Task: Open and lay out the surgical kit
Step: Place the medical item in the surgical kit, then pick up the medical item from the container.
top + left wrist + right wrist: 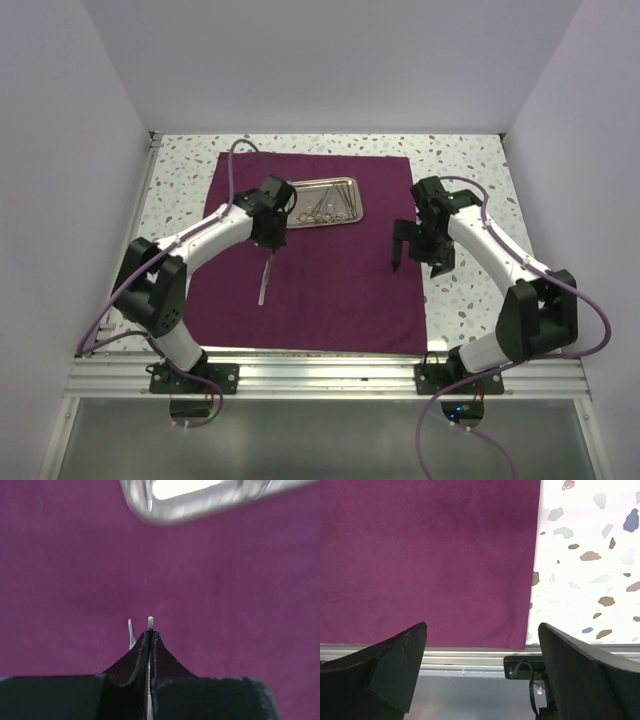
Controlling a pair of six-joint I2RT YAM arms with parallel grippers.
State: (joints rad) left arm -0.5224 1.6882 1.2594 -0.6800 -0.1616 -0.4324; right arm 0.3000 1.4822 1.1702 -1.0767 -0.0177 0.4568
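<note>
The maroon cloth wrap (320, 290) lies spread flat on the table. The steel tray (352, 213) sits on its far part and holds several thin silver instruments (322, 205). My left gripper (268, 246) is just in front of the tray's left end, shut on silver tweezers (264, 282) that reach toward the near edge above the cloth. In the left wrist view the fingers (167, 655) pinch the tweezers (150, 623), with the blurred tray (200, 497) beyond. My right gripper (418, 258) is open and empty over the cloth's right edge; the right wrist view shows its jaws wide apart above the cloth (430, 555).
The speckled tabletop (470, 190) shows around the cloth and in the right wrist view (590, 555). An aluminium rail (320, 375) runs along the near edge. White walls enclose the left, far and right sides.
</note>
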